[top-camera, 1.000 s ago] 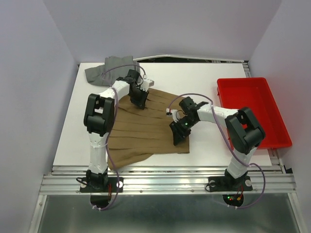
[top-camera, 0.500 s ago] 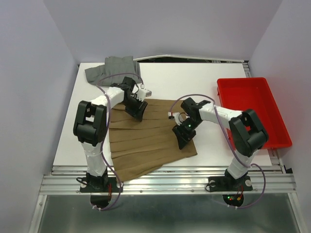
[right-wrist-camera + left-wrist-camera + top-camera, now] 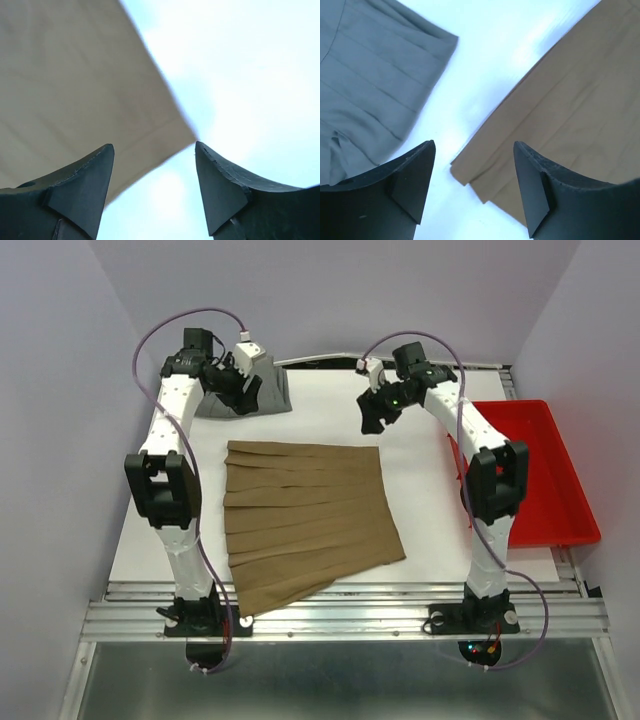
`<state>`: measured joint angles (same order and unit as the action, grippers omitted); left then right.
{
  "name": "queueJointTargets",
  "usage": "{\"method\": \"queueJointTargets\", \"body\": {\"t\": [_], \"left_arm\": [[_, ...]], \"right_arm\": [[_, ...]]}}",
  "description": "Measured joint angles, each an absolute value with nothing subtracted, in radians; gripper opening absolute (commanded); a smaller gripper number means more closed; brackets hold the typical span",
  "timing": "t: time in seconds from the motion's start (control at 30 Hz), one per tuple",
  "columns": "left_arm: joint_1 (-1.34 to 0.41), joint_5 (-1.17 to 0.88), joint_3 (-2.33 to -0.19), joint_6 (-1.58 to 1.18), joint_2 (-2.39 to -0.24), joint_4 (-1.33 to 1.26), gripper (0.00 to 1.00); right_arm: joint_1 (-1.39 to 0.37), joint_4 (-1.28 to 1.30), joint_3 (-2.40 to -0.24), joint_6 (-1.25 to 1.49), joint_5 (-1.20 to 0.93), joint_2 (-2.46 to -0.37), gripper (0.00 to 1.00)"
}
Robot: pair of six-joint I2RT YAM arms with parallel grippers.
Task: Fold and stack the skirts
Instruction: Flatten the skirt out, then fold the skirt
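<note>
Left gripper (image 3: 473,150) spread, empty; grey skirt (image 3: 370,75) bunched to its left, tan skirt (image 3: 570,110) corner just below, to its right. Right gripper (image 3: 154,150) spread, empty; tan skirt's other far corner below, to its left. Pleats run gripper to gripper.

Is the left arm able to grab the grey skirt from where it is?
Probably yes. The left gripper hangs open close by the grey skirt, and nothing lies on top of that skirt. The tan skirt lies apart from it, flat on the table, so the way looks free.
</note>
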<state>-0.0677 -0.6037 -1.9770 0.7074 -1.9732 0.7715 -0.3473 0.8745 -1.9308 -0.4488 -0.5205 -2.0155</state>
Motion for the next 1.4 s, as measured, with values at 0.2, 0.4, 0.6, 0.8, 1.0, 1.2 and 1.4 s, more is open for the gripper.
{"method": "queueJointTargets", "body": {"t": [0.2, 0.4, 0.6, 0.8, 1.0, 1.2, 1.4], "left_arm": [[-0.014, -0.643, -1.989, 0.818, -2.091, 0.804, 0.69], [-0.014, -0.658, -1.935, 0.886, -2.159, 0.797, 0.73], [-0.013, -0.654, -1.935, 0.949, -2.189, 0.792, 0.72], [-0.013, -0.635, -1.923, 0.987, -2.232, 0.784, 0.72], [-0.008, -0.589, -1.890, 0.998, -2.270, 0.767, 0.63], [0.023, -0.574, -1.891, 1.040, -2.292, 0.794, 0.37], [0.041, -0.591, -1.890, 1.054, -2.292, 0.819, 0.00]], "right_arm": [[-0.268, 0.864, -2.058, -0.519, -0.493, -2.233, 0.73], [-0.278, 0.869, -2.104, -0.579, -0.490, -2.370, 0.73], [-0.284, 0.878, -2.105, -0.620, -0.509, -2.409, 0.71], [-0.284, 0.880, -2.104, -0.644, -0.525, -2.415, 0.64], [-0.284, 0.882, -2.104, -0.659, -0.540, -2.422, 0.47], [-0.284, 0.892, -2.104, -0.668, -0.562, -2.428, 0.20], [-0.284, 0.908, -2.106, -0.683, -0.580, -2.429, 0.01]]}}
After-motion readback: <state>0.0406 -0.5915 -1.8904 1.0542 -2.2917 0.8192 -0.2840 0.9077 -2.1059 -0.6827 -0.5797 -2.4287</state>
